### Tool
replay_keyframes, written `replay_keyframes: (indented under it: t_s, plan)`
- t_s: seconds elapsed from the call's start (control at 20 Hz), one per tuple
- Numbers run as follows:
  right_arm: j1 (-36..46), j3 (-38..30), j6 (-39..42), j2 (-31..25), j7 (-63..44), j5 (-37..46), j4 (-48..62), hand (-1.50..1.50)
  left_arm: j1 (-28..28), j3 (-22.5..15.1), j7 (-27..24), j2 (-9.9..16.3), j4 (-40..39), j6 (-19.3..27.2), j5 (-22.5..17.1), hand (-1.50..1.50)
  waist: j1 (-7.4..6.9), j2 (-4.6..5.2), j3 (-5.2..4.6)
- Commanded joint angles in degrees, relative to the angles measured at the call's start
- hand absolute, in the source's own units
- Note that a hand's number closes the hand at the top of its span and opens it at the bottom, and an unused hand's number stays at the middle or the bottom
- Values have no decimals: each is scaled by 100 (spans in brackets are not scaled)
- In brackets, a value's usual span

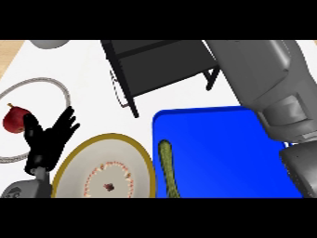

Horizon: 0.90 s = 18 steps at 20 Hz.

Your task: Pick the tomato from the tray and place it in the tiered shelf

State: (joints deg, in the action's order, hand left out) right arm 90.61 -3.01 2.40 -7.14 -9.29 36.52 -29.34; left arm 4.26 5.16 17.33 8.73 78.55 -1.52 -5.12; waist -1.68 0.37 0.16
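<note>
The blue tray (215,148) lies at the centre right of the counter. A long green vegetable (167,167) lies along its left edge. No tomato shows anywhere; my grey right forearm (277,88) crosses the tray's right side and hides what is under it. That forearm runs up past the picture's top, so my right hand is out of sight. The black tiered shelf (157,62) stands behind the tray at the top centre. My left hand (48,139) rests open at the left, fingers spread upward, holding nothing.
A white plate with a grey rim (58,86) at the far left carries a dark red fruit (15,119) with a stem. A gold-rimmed plate (75,155) sits at the lower left, beside the tray. A grey round object (49,43) shows at the top left.
</note>
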Motion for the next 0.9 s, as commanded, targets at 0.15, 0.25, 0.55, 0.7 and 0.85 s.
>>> replay_keyframes:
  t_s: [0.15,0.25,0.55,0.7,0.85]
  plan:
    - [-28,-623,-483,-91,-57,-378,244,150,-9,-31,6,-57,-65,103,101,0,9,23,-19]
    - [51,-801,-516,-139,-128,-512,316,-150,-58,57,21,43,-35,-61,-38,0,-1,17,-20]
    - [178,-1414,-661,64,-342,-1198,84,-150,-301,108,-230,79,-185,-211,-78,0,49,-16,-20]
    - [239,-1813,-650,-150,-192,-1560,219,-150,-173,18,153,58,197,-37,-5,0,-15,4,-16]
    - [345,-2143,-749,-203,-362,-1902,163,-150,77,113,-32,-29,-347,-20,-40,0,72,11,-22]
